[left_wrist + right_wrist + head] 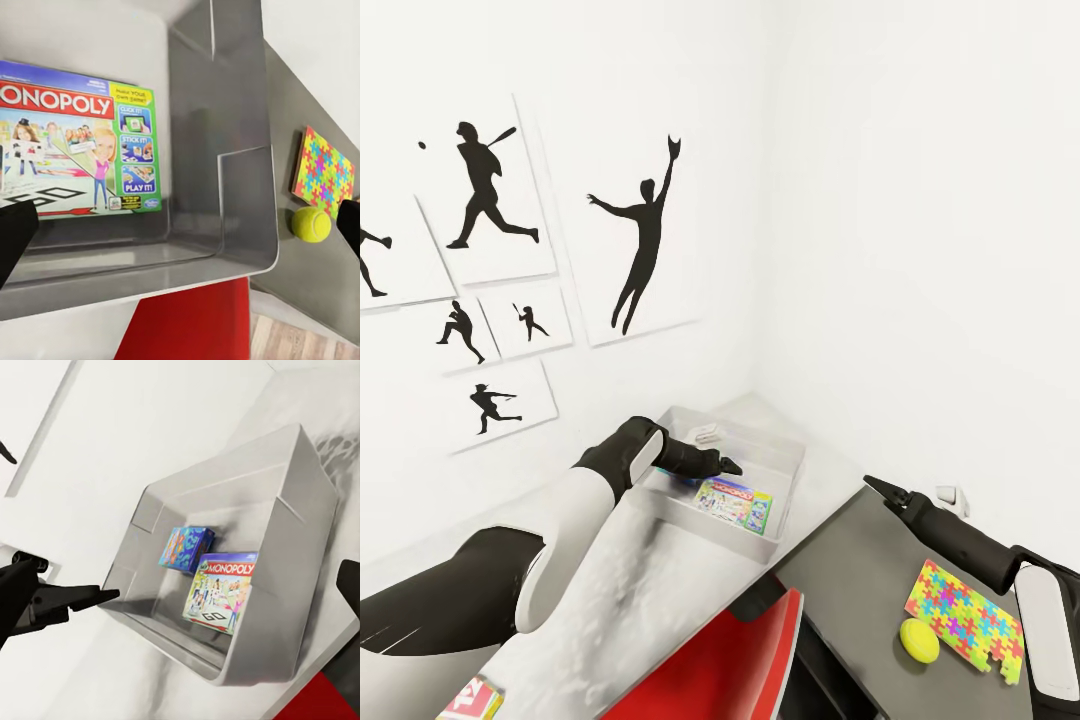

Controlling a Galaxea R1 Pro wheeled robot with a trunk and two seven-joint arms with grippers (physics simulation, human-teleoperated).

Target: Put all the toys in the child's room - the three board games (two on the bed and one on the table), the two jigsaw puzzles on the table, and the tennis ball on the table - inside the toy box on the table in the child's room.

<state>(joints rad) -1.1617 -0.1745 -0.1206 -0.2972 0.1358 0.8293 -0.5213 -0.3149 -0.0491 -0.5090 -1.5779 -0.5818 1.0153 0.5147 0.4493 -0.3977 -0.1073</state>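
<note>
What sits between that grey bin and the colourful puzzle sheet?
In the left wrist view, bare dark grey desk top separates the shallow grey bin from the multicoloured puzzle sheet.

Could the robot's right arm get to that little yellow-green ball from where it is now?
Probably yes. The tennis ball lies in the open on the dark desk beside the puzzle, just below the right tool, with nothing over it.

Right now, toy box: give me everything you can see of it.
The toy box is a shallow, light grey, lidless bin with outward-sloping walls and stepped inner corners; it looks like smooth plastic. It sits upright on the light grey table, in the corner by the white walls. Inside, the Monopoly game lies flat on its floor, and a smaller blue box lies toward the left end. The left gripper hovers over its near rim, apparently not touching it.
</note>
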